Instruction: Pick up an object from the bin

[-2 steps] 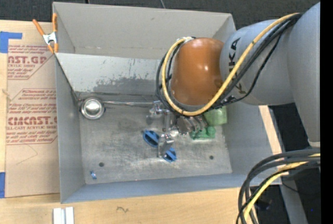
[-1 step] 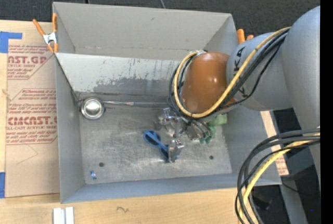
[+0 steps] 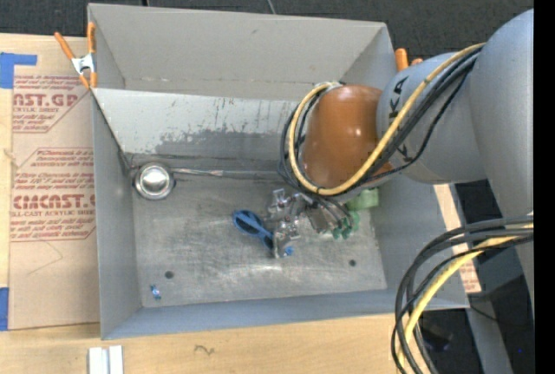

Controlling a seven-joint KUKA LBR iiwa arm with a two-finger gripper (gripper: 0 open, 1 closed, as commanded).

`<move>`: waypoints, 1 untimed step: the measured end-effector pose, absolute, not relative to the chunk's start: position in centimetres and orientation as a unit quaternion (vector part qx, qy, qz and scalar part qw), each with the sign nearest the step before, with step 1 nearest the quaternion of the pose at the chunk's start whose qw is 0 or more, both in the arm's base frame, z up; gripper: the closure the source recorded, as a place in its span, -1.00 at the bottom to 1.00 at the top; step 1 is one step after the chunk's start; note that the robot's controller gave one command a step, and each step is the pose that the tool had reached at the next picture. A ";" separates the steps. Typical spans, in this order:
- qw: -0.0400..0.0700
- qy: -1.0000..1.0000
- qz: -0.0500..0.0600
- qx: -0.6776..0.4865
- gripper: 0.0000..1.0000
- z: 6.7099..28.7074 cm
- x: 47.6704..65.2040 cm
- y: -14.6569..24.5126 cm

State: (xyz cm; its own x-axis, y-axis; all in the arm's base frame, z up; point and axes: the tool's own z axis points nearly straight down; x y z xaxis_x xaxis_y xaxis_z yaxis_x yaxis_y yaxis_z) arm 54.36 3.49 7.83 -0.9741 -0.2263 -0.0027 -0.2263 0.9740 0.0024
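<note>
My gripper (image 3: 284, 235) reaches down into the middle-right of the bin, below the orange cover. Its metal fingers stand just right of a blue looped thing (image 3: 251, 223) lying flat on the bin floor, with the fingertips close to or touching its right end. A green piece (image 3: 349, 223) lies right of the gripper, partly hidden by the arm. Nothing shows clearly between the fingers.
A shiny round metal cup (image 3: 153, 181) sits at the far left of the bin floor by the back wall. A tiny blue bit (image 3: 155, 291) lies in the front left corner. The arm with its cables covers the bin's right side.
</note>
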 end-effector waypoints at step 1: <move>0.005 0.987 -0.001 -0.163 1.00 20.8 54.3 1.0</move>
